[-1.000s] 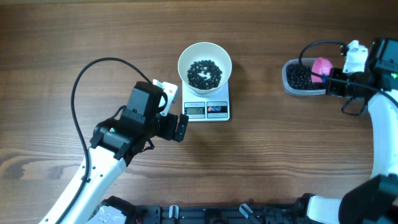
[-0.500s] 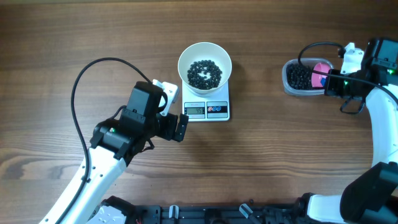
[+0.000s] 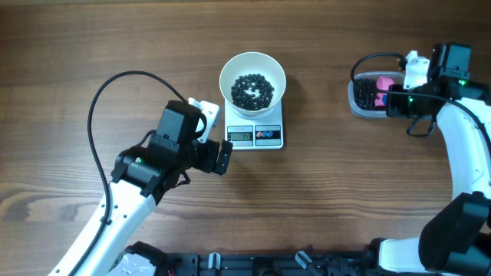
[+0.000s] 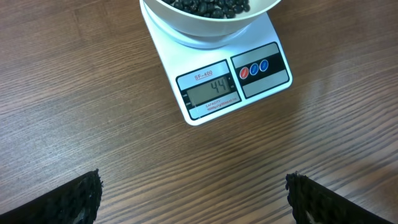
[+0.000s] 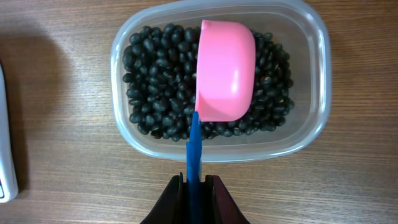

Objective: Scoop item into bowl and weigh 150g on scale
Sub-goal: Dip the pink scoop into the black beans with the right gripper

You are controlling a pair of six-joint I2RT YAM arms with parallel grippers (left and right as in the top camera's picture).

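**Right gripper clamped on the scoop in the tub; left gripper open by the scale**

Overhead: the white bowl [image 3: 228, 71] sits on the scale [image 3: 255, 136] about midway between the table's [image 3: 77, 46] left and right edges, nearer the far edge. A dark heap of beans [image 3: 252, 90] covers the bowl's bottom. The left gripper [image 3: 215, 135] hangs just left of the scale, its jaws spread wide and holding nothing. Near the right edge a clear tub [image 3: 356, 104] holds more beans, with a pink scoop [image 3: 384, 81] over them and the right gripper [image 3: 393, 100] at the tub's right end.

Left wrist: the two fingertips [image 4: 69, 202] stand far apart at the lower corners, with bare wood between them. Ahead, the scale's display [image 4: 214, 91] reads 44 under the bowl's near wall.

Right wrist: the jaws are closed tight on the scoop's blue handle [image 5: 194, 146]. The scoop's pink cup lies over the beans inside the tub.
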